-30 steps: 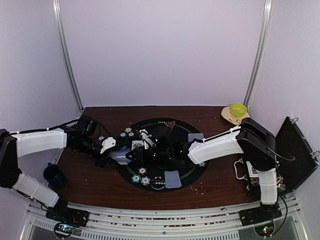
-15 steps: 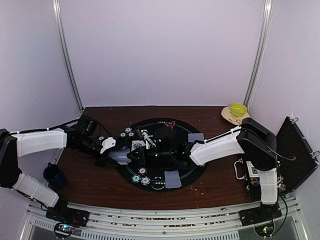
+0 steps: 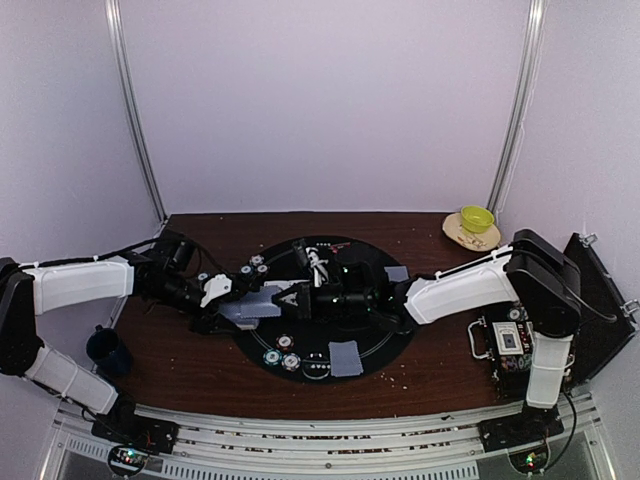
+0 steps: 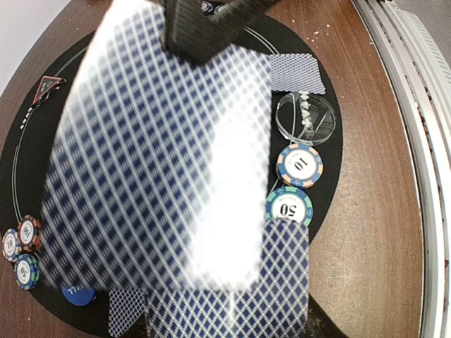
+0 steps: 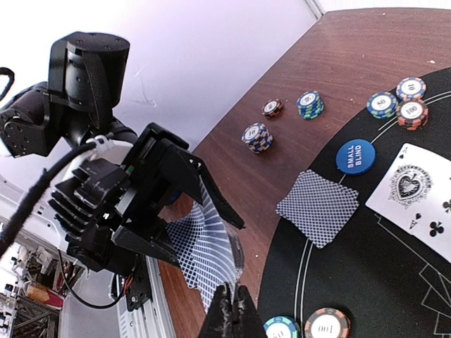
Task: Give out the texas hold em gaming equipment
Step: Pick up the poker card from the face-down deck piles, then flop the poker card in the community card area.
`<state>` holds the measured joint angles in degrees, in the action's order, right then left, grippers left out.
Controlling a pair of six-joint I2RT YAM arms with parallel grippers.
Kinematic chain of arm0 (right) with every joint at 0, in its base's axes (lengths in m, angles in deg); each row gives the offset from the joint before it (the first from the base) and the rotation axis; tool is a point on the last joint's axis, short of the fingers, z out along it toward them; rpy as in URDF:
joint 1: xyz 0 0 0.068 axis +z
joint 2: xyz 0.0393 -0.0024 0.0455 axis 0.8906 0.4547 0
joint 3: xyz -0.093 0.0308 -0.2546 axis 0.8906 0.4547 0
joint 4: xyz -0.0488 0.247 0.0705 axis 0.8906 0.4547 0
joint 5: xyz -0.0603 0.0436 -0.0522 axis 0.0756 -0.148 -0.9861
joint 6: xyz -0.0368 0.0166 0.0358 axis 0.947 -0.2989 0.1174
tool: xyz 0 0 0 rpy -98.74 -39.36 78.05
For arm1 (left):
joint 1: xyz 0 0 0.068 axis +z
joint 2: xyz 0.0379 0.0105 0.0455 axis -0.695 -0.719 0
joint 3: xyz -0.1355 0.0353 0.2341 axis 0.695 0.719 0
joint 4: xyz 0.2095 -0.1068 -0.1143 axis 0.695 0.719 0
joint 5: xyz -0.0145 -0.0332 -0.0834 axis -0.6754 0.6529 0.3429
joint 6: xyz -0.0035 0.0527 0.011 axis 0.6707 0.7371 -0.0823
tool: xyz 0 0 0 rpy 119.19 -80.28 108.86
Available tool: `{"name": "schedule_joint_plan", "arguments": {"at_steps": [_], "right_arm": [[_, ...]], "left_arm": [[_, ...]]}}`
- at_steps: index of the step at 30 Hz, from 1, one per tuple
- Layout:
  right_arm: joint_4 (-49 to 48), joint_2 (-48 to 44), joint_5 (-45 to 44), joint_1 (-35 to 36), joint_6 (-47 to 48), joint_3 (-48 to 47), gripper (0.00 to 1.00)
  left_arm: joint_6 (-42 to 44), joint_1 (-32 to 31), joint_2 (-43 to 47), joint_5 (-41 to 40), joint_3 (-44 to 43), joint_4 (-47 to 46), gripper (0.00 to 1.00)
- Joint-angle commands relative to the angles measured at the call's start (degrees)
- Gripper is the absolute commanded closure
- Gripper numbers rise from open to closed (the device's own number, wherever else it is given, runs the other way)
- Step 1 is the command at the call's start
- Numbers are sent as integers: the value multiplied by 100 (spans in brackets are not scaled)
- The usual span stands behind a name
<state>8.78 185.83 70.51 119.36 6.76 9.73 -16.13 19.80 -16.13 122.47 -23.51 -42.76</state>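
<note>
Blurred card (image 4: pixel 155 162) fills left wrist view, hiding mat (image 4: pixel 32 169) centre; card fan (image 4: pixel 232 296) cut off below.

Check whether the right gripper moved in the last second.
Yes: the right gripper, shut on a card, pulled back rightward, nearer the yellow-green bowl.

Blue-backed cards (image 3: pixel 345 357), striped chips (image 3: pixel 291 361), red triangle (image 3: pixel 342 249) on black mat (image 3: pixel 380 345).

Right pincer (image 4: pixel 208 39) now tight on card (image 4: pixel 155 162)
</note>
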Motion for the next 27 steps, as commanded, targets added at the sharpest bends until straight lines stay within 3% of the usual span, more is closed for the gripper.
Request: {"name": "schedule_joint_plan", "arguments": {"at_steps": [1,4,11,27], "right_arm": [[182,-564,-373,-166,237,232,100],[544,-928,-877,-241,533,366,100],[1878,-1343,-3029,-261,1589,219,100],[3487,-57,-7119,173,4056,-1172,100]], "left_arm": [[38,1,21,109,6,-177,53],[36,5,13,115,-4,-180,53],[35,-1,3,118,-7,-176,53],[29,-1,-15,123,-16,-180,53]]}}
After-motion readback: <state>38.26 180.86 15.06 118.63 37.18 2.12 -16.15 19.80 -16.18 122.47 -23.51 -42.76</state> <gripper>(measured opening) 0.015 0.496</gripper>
